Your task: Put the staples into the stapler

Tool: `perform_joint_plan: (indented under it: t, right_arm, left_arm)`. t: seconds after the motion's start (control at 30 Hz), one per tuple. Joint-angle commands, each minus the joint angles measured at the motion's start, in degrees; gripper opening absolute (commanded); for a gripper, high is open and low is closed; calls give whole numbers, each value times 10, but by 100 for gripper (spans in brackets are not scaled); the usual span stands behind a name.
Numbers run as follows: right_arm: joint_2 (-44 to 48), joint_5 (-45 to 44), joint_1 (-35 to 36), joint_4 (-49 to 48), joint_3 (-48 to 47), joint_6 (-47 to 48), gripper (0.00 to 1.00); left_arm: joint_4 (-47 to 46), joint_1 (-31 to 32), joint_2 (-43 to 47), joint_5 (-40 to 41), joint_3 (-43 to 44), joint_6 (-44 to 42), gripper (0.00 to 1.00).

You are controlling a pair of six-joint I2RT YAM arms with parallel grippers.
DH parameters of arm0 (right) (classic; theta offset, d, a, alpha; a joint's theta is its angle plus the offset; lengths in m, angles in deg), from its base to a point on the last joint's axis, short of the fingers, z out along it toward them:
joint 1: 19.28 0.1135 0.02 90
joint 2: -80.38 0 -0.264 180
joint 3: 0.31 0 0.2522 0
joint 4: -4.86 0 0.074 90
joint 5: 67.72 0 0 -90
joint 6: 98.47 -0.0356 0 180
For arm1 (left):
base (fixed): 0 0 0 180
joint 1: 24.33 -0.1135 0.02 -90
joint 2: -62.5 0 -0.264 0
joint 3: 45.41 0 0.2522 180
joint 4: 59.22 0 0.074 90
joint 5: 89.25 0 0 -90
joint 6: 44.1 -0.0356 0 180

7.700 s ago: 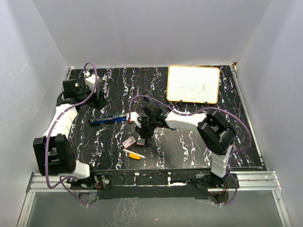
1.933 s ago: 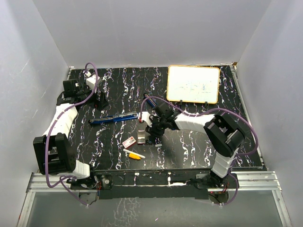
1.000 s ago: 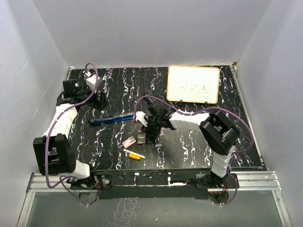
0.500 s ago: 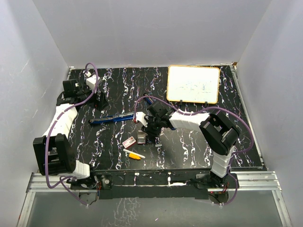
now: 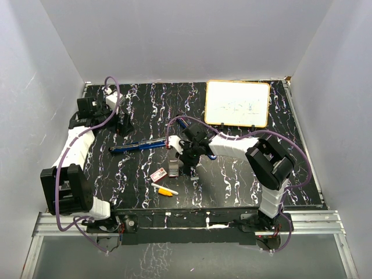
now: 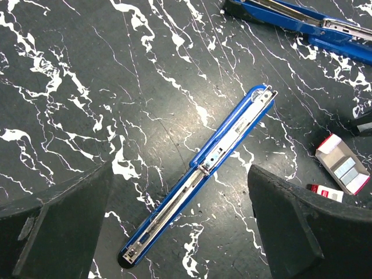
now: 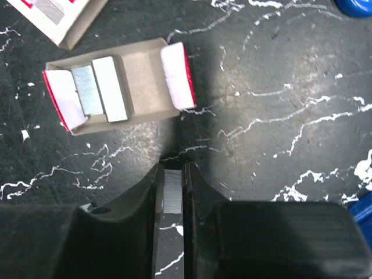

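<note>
Your right claw (image 7: 173, 171) pinches a staple strip (image 7: 172, 192), lower centre of frame. Next, carry it to the open stapler (image 6: 200, 168). The left claw (image 6: 180, 226) stands wide.

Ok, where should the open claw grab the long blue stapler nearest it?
Probably around the middle of the stapler, by the hinge, coming straight down with one jaw on each long side. It lies flat on the table, long and thin, so only its narrow width fits between the jaws.
</note>
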Motion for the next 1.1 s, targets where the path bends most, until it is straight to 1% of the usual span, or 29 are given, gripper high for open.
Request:
perform_joint_plan:
  t: [0.0, 0.07, 0.13, 0.23, 0.4, 0.57, 0.67, 0.77, 0.9, 0.97, 1.07]
  right_arm:
    - [14, 29, -30, 7, -35, -21, 11]
    - [31, 41, -44, 7, -43, -24, 10]
    - [48, 50, -56, 8, -50, -26, 10]
    - [85, 64, -78, 8, -59, -35, 10]
    - [137, 70, -131, 1, -61, -61, 10]
    - [183, 62, -188, -24, -34, -97, 10]
    - [205, 51, -224, -42, -14, -127, 10]
    - [226, 51, -275, -60, 2, -151, 10]
    - [239, 57, -336, -66, 8, -166, 10]
    - [242, 56, -356, -68, 12, -166, 10]
    - [245, 56, -373, -73, 20, -165, 10]
  left_arm:
    - [24, 2, 0, -23, 40, 13, 97]
    - [1, 2, -10, -26, 43, 40, 97]
    - [0, 6, -27, -34, 59, 61, 94]
    - [5, 36, -51, -30, 78, 50, 92]
    - [-47, 104, -72, -28, 63, 29, 90]
    - [-24, 200, -129, -24, 101, -48, 89]
    - [-1, 243, -164, -52, 140, -103, 87]
    - [26, 281, -197, -70, 168, -189, 85]
    - [101, 334, -250, -76, 223, -325, 84]
    - [147, 356, -283, -79, 263, -388, 83]
    - [204, 389, -334, -71, 327, -453, 79]
